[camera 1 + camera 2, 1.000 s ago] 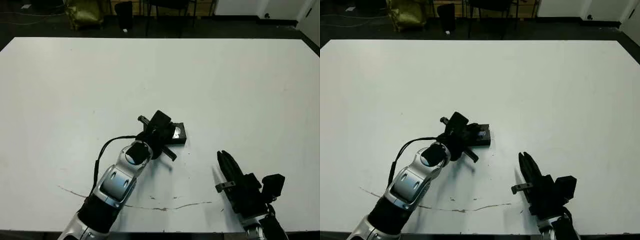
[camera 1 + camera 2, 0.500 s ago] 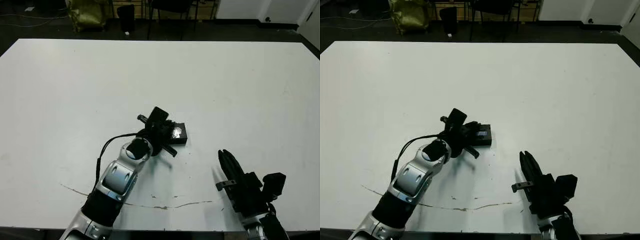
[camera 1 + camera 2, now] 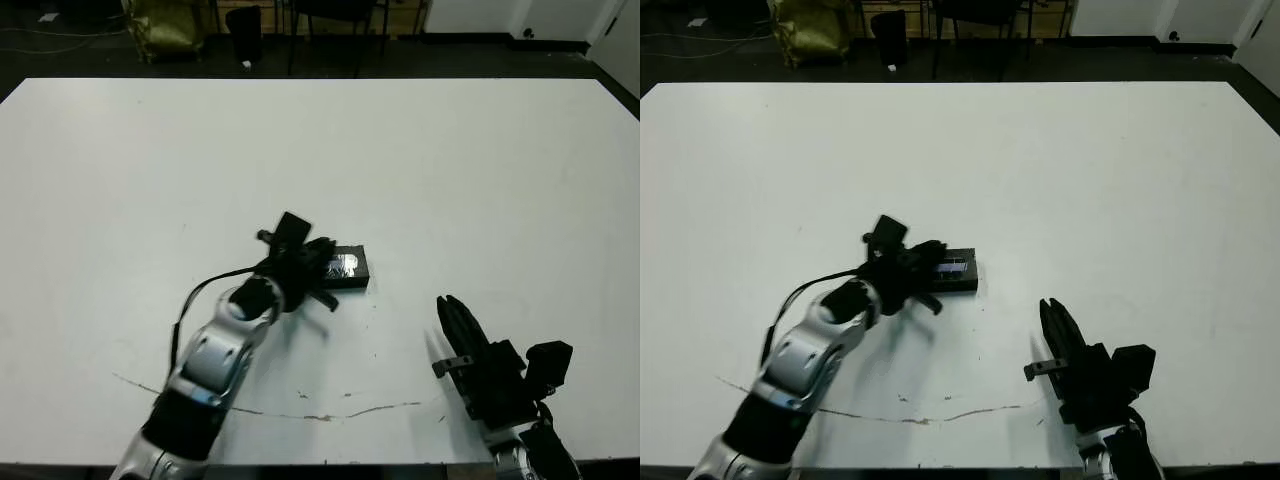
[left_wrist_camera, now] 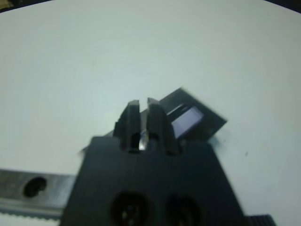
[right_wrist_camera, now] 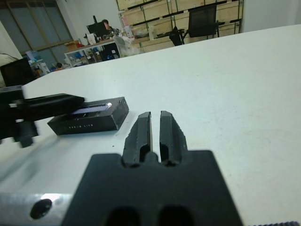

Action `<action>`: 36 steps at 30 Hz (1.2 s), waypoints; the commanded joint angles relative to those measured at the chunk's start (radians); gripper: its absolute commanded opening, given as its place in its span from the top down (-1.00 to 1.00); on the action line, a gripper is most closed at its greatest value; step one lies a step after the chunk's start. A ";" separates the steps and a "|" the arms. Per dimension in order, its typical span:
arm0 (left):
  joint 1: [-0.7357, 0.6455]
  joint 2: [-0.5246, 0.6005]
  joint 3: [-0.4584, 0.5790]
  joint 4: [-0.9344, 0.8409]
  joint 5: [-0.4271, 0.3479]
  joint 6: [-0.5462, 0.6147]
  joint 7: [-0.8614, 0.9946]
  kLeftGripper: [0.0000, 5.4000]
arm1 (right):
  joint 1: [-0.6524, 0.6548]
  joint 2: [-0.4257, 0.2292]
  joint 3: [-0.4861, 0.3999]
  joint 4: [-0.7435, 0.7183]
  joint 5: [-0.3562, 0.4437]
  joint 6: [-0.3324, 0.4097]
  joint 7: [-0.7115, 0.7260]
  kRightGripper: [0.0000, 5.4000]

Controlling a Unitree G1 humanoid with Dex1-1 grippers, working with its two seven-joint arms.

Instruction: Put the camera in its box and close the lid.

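Black on white: the box [image 5: 89, 116] is seen near the middle of the table [image 3: 450, 160], with the windowed lid [image 3: 343, 265] already seated on top, so the camera is judged to be inside, hidden. The left gripper [image 3: 315, 268] is placed over the box's left end, its fingers [image 4: 155, 120] drawn nearly together and holding nothing. The lid is already shut, and the left gripper is drawing back. The right gripper [image 5: 153, 134] is parked well apart, fingers narrow and empty.
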 commanded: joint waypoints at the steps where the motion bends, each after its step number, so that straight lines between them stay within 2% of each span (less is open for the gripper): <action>1: 0.036 0.021 0.057 -0.104 -0.041 -0.010 0.000 0.99 | 0.015 -0.002 -0.010 0.003 -0.001 0.016 -0.014 1.00; 8: 0.056 0.068 0.218 -0.221 -0.107 -0.067 0.027 0.99 | -0.035 0.002 -0.025 -0.005 0.012 -0.001 -0.023 1.00; 13: 0.105 0.050 0.341 -0.211 -0.149 -0.205 0.069 0.99 | -0.079 -0.008 -0.041 -0.062 -0.006 0.077 -0.074 1.00; 15: 0.138 0.030 0.368 -0.184 -0.131 -0.305 0.105 0.99 | -0.092 -0.013 -0.040 -0.089 -0.024 0.118 -0.102 1.00; 20: 0.216 0.004 0.390 -0.056 -0.032 -0.569 0.195 0.99 | -0.142 -0.008 -0.048 -0.075 -0.024 0.142 -0.119 1.00; 24: 0.288 -0.032 0.379 0.000 -0.001 -0.681 0.251 0.99 | -0.200 -0.005 -0.069 -0.006 0.002 0.100 -0.087 1.00; 28: 0.362 -0.077 0.361 0.031 0.004 -0.788 0.280 0.99 | -0.237 0.005 -0.072 0.012 -0.021 0.115 -0.117 1.00; 30: 0.381 -0.088 0.356 0.033 0.014 -0.823 0.293 0.99 | -0.249 0.010 -0.070 0.018 -0.040 0.123 -0.137 1.00; 36: 0.401 -0.077 0.338 -0.014 0.041 -0.820 0.309 0.99 | -0.277 0.016 -0.063 0.034 -0.075 0.110 -0.154 1.00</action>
